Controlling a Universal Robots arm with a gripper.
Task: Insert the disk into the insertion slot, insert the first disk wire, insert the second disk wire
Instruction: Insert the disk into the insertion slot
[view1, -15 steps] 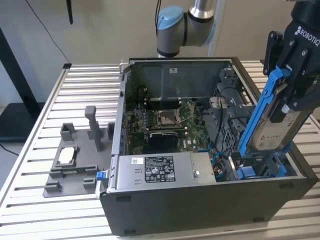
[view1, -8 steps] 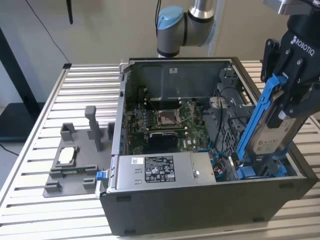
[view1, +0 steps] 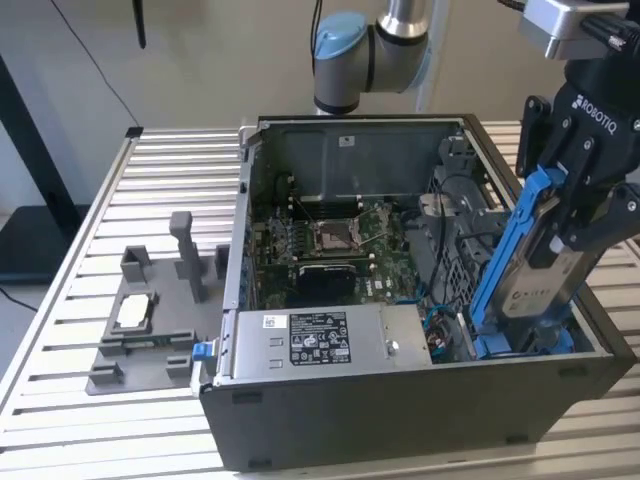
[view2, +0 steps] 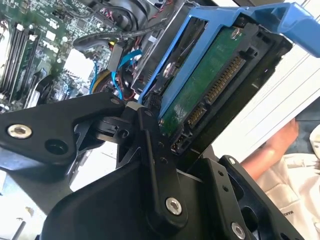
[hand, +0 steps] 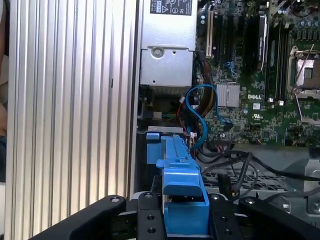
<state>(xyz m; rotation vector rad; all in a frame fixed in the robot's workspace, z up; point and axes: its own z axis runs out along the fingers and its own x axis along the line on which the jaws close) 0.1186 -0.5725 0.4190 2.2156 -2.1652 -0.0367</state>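
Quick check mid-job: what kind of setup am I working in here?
Likely a robotics test bench for computer assembly: an open computer case sits on a slatted aluminium table, a grey parts fixture beside it, and the gripper holds the disk at the case.

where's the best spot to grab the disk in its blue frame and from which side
By its upper end, pinched across the flat faces, coming from above, as the gripper does now. The disk stands tilted with its lower end at the insertion slot, so the top end is the free part.
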